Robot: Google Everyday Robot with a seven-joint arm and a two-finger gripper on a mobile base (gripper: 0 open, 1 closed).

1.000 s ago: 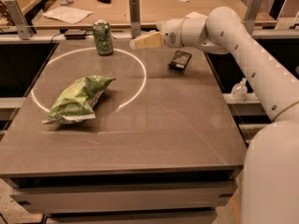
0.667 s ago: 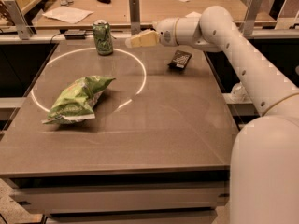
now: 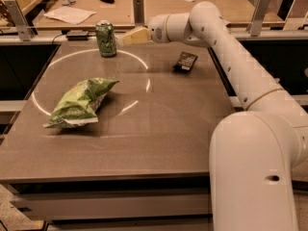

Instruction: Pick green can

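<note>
The green can (image 3: 106,38) stands upright at the back left of the grey table (image 3: 144,143), silver top up, pale markings on its side. My gripper (image 3: 126,37) reaches in from the right on the white arm, at can height, just right of the can and a small gap away from it. Nothing is held in it.
A wrinkly light-green chip bag (image 3: 79,102) lies on the table's left side. A small dark packet (image 3: 185,61) lies at the back right. A bright ring of light marks the table top. A wooden bench with papers stands behind the table.
The gripper has moved left toward the green can, closing most of the gap. The can, bag and packet have not moved.
</note>
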